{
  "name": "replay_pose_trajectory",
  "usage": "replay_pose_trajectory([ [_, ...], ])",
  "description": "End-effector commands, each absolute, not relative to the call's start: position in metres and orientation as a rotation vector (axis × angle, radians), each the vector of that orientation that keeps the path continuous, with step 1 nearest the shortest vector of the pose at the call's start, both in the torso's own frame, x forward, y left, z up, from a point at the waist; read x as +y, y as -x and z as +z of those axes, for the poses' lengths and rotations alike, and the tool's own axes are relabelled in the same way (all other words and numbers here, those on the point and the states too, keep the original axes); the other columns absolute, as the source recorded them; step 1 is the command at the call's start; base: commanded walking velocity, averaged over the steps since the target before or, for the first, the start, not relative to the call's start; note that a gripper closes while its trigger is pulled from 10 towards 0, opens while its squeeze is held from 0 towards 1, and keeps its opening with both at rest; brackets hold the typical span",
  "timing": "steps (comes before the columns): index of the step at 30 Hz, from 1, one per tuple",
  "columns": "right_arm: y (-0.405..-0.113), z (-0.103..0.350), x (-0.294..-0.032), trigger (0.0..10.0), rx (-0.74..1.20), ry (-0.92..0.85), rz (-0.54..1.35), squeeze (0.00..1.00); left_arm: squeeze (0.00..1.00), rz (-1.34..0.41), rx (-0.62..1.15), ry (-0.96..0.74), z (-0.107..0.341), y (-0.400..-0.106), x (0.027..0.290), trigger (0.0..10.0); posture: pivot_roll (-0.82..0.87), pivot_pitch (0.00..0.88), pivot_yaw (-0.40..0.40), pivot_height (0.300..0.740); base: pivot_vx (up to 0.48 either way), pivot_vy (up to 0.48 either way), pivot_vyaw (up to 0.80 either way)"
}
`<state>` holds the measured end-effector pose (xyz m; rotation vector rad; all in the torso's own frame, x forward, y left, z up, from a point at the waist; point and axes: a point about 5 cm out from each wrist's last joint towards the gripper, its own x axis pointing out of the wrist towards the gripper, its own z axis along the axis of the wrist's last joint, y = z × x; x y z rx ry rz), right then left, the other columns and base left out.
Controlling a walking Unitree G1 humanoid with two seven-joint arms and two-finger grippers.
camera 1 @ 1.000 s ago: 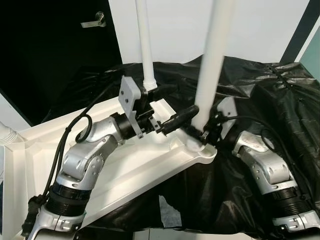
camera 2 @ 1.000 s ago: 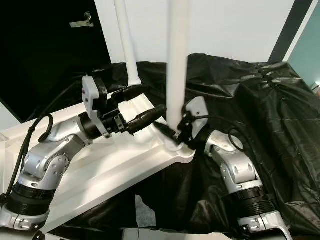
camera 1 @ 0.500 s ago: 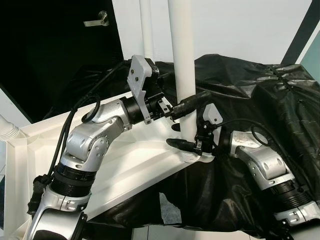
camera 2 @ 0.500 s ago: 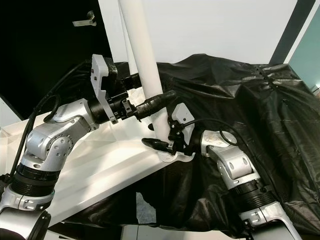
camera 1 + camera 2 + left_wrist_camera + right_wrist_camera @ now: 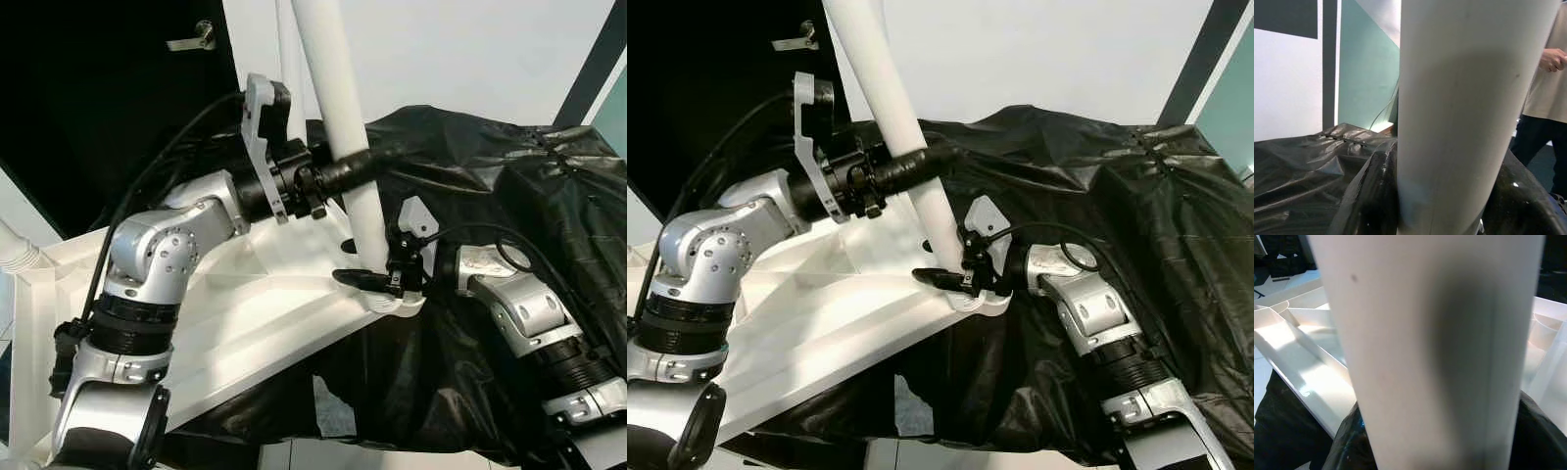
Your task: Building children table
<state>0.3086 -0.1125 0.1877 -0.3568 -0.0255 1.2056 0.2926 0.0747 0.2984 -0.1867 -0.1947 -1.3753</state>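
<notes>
White tabletop panel (image 5: 265, 313) lies upside down, ribbed underside up, on a black plastic sheet (image 5: 529, 206) that covers the surface below it; the panel runs from 8 o'clock toward the centre of the head views. Near white leg (image 5: 343, 127) is held at the panel's corner socket (image 5: 397, 305) at roughly 5 o'clock from frame centre, and it is tilted, top leaning toward 11 o'clock. A second white leg (image 5: 287, 69) rises behind it at 12 o'clock, its foot hidden by the left arm.

Left pincer (image 5: 362, 164) reaches in from 9 o'clock, fingers clamped around the near leg partway up the shaft; in the left wrist view the leg (image 5: 1469, 112) is pressed between the two black fingers (image 5: 1371, 196). Right pincer (image 5: 377, 279) comes in from 3 o'clock, low, clamped on the same leg just above the socket; one black finger (image 5: 358, 279) lies along the panel side of the leg. In the right wrist view the leg (image 5: 1430, 347) sits between the fingers with the ribbed panel (image 5: 1298, 347) behind it.

Dark door with a metal handle (image 5: 193, 39) at 11 o'clock, white wall (image 5: 470, 49) at 1 o'clock. A person (image 5: 1547, 98) in a beige top and dark trousers stands beyond the sheet in the left wrist view.
</notes>
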Motion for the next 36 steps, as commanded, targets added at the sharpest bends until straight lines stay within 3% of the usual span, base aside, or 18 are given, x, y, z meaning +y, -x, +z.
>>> replay_pose_trajectory([
  [1,-0.312,0.191,-0.110,10.0,-0.053,0.362,1.195,0.00,0.00,-1.414,-0.226,0.204,0.309,-0.291,0.073,0.0,0.02,0.000,0.010,0.740,0.000,0.000,0.00],
  [8,-0.316,0.195,-0.110,10.0,-0.074,0.321,1.155,0.00,0.00,-1.355,-0.233,0.205,0.313,-0.295,0.069,0.0,0.01,0.000,0.023,0.740,0.000,0.000,0.00],
  [9,-0.317,0.196,-0.109,10.0,-0.085,0.314,1.145,0.00,0.00,-1.325,-0.240,0.195,0.314,-0.297,0.067,10.0,0.00,0.000,0.029,0.740,0.000,0.000,0.00],
  [10,-0.317,0.196,-0.109,10.0,-0.085,0.314,1.145,0.00,0.00,-1.325,-0.240,0.195,0.314,-0.297,0.067,10.0,0.00,0.000,0.029,0.740,0.000,0.000,0.00],
  [11,-0.318,0.198,-0.108,10.0,-0.099,0.310,1.131,0.64,0.00,-1.294,-0.243,0.188,0.315,-0.299,0.065,10.0,0.00,0.000,0.030,0.740,0.000,0.000,0.00],
  [12,-0.319,0.200,-0.107,10.0,-0.112,0.300,1.113,1.00,0.00,-1.252,-0.256,0.179,0.317,-0.302,0.063,10.0,-0.01,0.000,0.034,0.740,0.000,0.000,0.00],
  [19,-0.325,0.208,-0.108,10.0,-0.173,0.281,0.969,1.00,0.00,-1.107,-0.253,0.155,0.325,-0.312,0.049,10.0,-0.03,0.000,0.035,0.740,0.000,0.000,0.00],
  [20,-0.327,0.208,-0.108,10.0,-0.178,0.271,0.924,0.33,0.00,-1.081,-0.264,0.151,0.327,-0.312,0.046,10.0,-0.03,0.000,0.038,0.740,0.000,0.000,0.00],
  [21,-0.328,0.208,-0.107,10.0,-0.179,0.266,0.898,0.33,0.00,-1.067,-0.271,0.149,0.328,-0.312,0.045,10.0,-0.03,0.000,0.040,0.740,0.000,0.000,0.00],
  [22,-0.331,0.208,-0.107,10.0,-0.186,0.272,0.839,0.00,0.00,-1.033,-0.276,0.147,0.329,-0.313,0.043,10.0,-0.04,0.000,0.044,0.740,0.000,0.000,0.00],
  [27,-0.339,0.212,-0.105,10.0,-0.235,0.258,0.608,0.00,0.00,-0.866,-0.296,0.071,0.334,-0.321,0.031,10.0,-0.03,0.000,0.041,0.740,0.000,0.000,0.00],
  [36,-0.345,0.214,-0.098,10.0,-0.265,0.264,0.464,0.00,0.00,-0.789,-0.275,0.126,0.338,-0.324,0.018,10.0,-0.03,0.000,0.050,0.740,0.000,0.000,0.00],
])
